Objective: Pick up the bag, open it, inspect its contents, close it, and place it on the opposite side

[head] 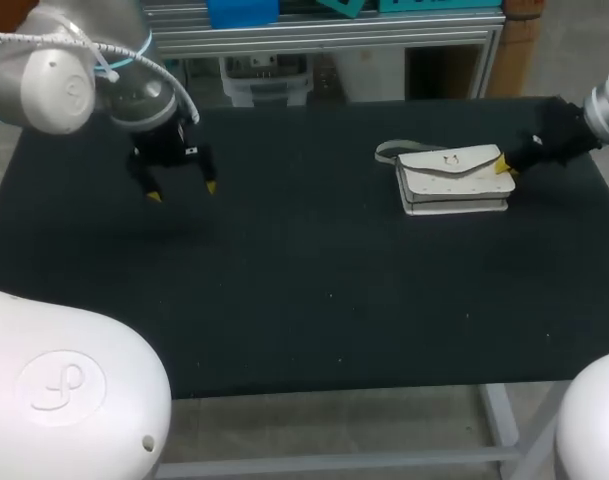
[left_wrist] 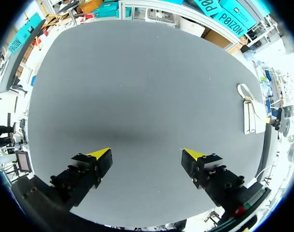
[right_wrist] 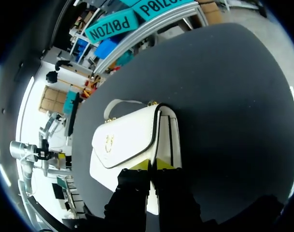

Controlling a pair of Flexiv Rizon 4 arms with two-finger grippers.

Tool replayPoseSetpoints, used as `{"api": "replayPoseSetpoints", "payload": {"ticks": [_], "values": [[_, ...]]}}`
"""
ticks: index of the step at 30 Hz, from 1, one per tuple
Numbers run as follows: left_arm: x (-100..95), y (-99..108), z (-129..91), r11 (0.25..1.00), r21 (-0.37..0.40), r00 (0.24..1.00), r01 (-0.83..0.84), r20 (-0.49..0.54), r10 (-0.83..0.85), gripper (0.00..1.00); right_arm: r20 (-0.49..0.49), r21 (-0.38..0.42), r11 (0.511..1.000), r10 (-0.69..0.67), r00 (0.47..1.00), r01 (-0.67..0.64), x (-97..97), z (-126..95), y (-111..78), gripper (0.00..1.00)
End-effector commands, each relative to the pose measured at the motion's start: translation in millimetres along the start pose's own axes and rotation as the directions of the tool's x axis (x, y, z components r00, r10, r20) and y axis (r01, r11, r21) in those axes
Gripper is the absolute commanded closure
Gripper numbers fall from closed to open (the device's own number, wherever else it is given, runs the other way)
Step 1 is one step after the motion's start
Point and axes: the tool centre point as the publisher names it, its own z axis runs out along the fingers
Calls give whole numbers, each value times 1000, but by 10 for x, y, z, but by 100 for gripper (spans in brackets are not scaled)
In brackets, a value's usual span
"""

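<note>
On the far right of the black bench (head: 304,300), a white handbag (head: 452,178) lies flat with its flap closed. Its strap (head: 387,150) curls out from the end that faces the middle of the bench. The right arm comes in from the right edge, and its right pincer (head: 504,166) meets the handbag's outer end.

From the right wrist, the right pincer (right_wrist: 153,165) has its yellow tips drawn narrow, almost touching. The dark-trimmed edge of the flap runs down between them, so the fingers pinch the handbag (right_wrist: 127,140) at that corner. A small metal emblem (right_wrist: 108,143) sits on the flap ahead of the fingers, and the strap (right_wrist: 115,104) loops beyond the bag's far end on the bench (right_wrist: 233,96).

On the far left, the left arm holds the left pincer (head: 182,191) above bare bench, well apart from the bag. Its fingers are spread wide and carry nothing.

From the left wrist, the left pincer (left_wrist: 147,153) shows both yellow tips set far apart over the dark bench (left_wrist: 137,72). The handbag (left_wrist: 253,116) lies well off to one side, near the bench's edge.
</note>
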Motion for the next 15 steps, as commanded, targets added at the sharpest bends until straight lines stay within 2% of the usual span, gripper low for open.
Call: {"api": "replayPoseSetpoints", "payload": {"ticks": [1,8,15], "values": [[1,-39,-13,1000,-1,1000,10,24,-10,0,-98,43,999,9,995,-5,-302,-91,267,100],[-40,-30,-22,1000,9,999,20,44,-20,0,-96,36,999,25,995,-22,-643,-332,594,100],[-24,-36,-4,999,5,997,53,53,-53,0,-106,42,999,33,994,-28,-791,-502,781,100]]}}
